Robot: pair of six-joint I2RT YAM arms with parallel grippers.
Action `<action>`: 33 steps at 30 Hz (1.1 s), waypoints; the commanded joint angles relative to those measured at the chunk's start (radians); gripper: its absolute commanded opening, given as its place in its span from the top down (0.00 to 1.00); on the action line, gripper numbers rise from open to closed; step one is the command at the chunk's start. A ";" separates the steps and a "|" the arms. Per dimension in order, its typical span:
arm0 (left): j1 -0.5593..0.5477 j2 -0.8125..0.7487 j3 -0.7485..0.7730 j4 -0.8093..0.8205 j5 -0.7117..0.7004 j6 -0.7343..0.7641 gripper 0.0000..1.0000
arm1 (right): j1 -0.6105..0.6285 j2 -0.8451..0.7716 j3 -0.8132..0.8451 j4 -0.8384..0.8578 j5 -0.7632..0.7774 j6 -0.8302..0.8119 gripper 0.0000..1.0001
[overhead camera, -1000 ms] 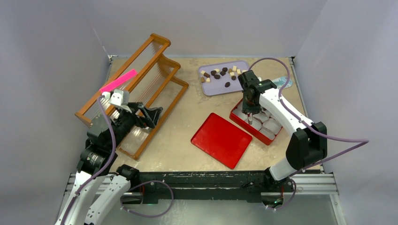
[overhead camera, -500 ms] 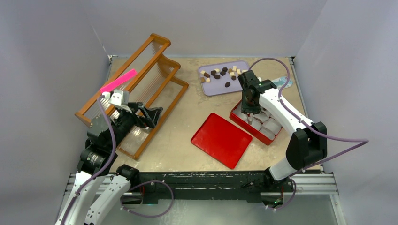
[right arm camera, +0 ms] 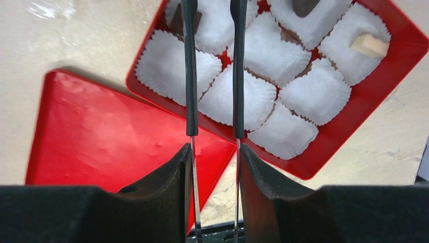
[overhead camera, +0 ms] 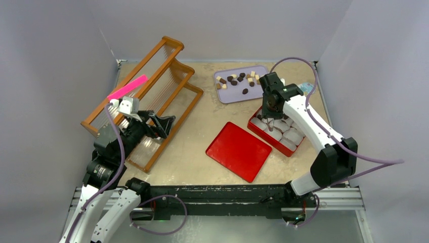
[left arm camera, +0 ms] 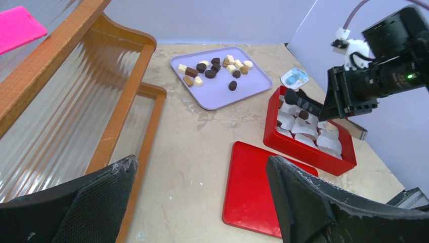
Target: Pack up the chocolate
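Right gripper (right arm camera: 212,6) is hovering above cups (right arm camera: 167,71) in red box (right arm camera: 377,83), jaws narrowly parted, gripping tongs | left gripper (left arm camera: 201,164) is hanging well left of box, gaping wide, empty

i'm working in a robot test cell, a lab bench and no home: plain grey partition walls (overhead camera: 50,76) close in the beige tabletop (overhead camera: 212,111) left, right and beyond my right pincer (overhead camera: 268,121), an aluminium rail (overhead camera: 344,198) carries the arm bases along the near edge, and purple cables (overhead camera: 379,156) loop loose beside it.
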 commanded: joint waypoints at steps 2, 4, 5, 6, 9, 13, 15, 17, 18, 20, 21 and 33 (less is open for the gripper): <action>-0.007 -0.008 0.007 0.012 -0.002 0.011 0.02 | -0.003 -0.074 0.091 0.020 0.030 -0.043 0.62; -0.007 -0.010 0.005 0.012 -0.002 0.011 0.03 | -0.003 -0.068 0.109 0.051 0.011 -0.080 0.62; -0.007 -0.008 0.005 0.012 -0.002 0.011 0.02 | -0.002 -0.059 0.121 0.064 -0.002 -0.095 0.62; -0.007 -0.007 0.005 0.012 -0.003 0.011 0.03 | -0.003 -0.045 0.134 0.080 -0.014 -0.112 0.62; -0.007 -0.005 0.005 0.012 -0.003 0.011 0.03 | -0.003 -0.012 0.166 0.149 -0.063 -0.173 0.62; -0.008 -0.004 0.005 0.012 -0.006 0.013 0.03 | -0.003 0.055 0.208 0.218 -0.145 -0.229 0.61; -0.008 -0.002 0.004 0.012 -0.007 0.013 0.03 | -0.002 0.109 0.250 0.218 -0.148 -0.239 0.61; -0.009 -0.001 0.005 0.012 -0.008 0.013 0.03 | -0.004 0.158 0.279 0.225 -0.144 -0.239 0.61; -0.008 -0.002 0.004 0.012 -0.009 0.013 0.03 | -0.003 0.181 0.289 0.231 -0.150 -0.238 0.61; -0.009 -0.001 0.005 0.012 -0.009 0.013 0.03 | -0.002 0.229 0.316 0.226 -0.161 -0.226 0.61; -0.008 -0.002 0.005 0.011 -0.011 0.013 0.03 | -0.003 0.256 0.335 0.216 -0.159 -0.216 0.60; -0.009 -0.004 0.005 0.011 -0.012 0.014 0.02 | -0.005 0.449 0.462 0.153 -0.085 -0.138 0.57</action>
